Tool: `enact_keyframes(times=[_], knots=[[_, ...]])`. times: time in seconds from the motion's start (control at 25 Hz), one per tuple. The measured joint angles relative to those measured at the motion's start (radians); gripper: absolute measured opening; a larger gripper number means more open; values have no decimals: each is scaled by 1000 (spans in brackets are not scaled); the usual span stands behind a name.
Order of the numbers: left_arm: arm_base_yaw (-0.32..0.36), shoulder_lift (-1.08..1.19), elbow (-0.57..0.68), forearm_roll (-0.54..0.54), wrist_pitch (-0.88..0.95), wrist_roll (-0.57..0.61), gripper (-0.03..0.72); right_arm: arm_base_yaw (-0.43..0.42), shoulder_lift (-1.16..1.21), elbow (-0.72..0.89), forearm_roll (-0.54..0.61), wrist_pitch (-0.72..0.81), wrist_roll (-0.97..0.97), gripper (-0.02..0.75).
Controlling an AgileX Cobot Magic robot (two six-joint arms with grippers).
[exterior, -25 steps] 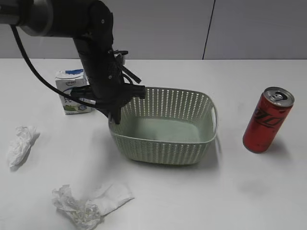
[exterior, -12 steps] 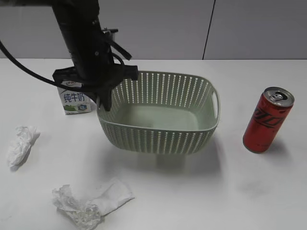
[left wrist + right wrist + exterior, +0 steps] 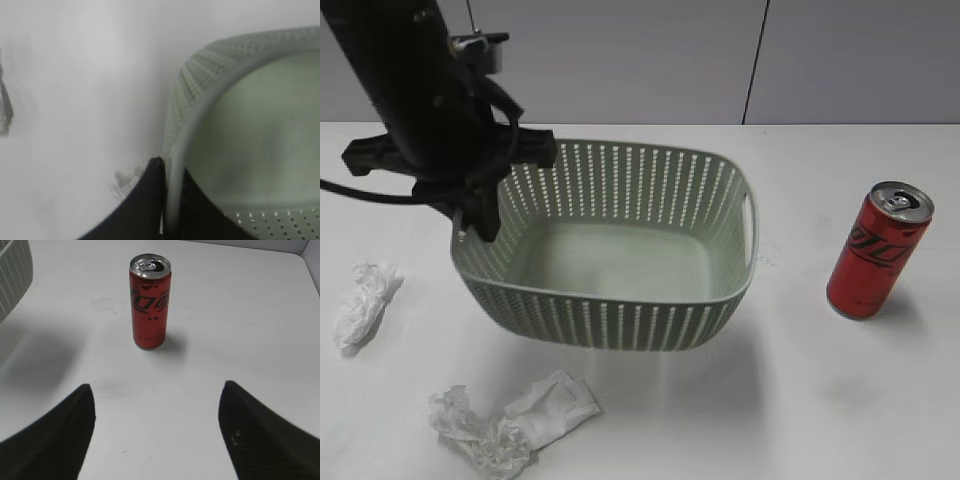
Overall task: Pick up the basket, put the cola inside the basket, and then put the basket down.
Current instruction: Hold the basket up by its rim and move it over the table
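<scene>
The pale sage-green slotted basket (image 3: 620,290) hangs above the white table, tilted, held by its left rim. My left gripper (image 3: 480,222) is shut on that rim; in the left wrist view the rim (image 3: 190,115) runs between the two dark fingers (image 3: 170,172). The basket is empty. The red cola can (image 3: 876,250) stands upright on the table to the right of the basket, apart from it. In the right wrist view the can (image 3: 149,302) stands ahead of my right gripper (image 3: 157,390), which is open and empty, well short of the can.
Crumpled white tissues lie at the left (image 3: 362,303) and front left (image 3: 510,420) of the table. A corner of the basket shows at the upper left of the right wrist view (image 3: 12,275). A grey wall runs behind the table.
My left gripper has lifted the basket off the table and carried it left and toward the camera. The milk carton is now hidden behind the arm. The can has not moved.
</scene>
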Motion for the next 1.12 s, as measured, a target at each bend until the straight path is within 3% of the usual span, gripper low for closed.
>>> enact_keyframes(times=[0.16,0.44,1.12], knots=[[0,-7,88,49,-29,0,-4,0,2,-8,6,-9,0,583],[0,-7,102,25,-123,17,-4,0,216,-144,42,-53,1,583],[0,-7,102,9,-148,28,-4,0,1171,-610,44,-38,49,583]])
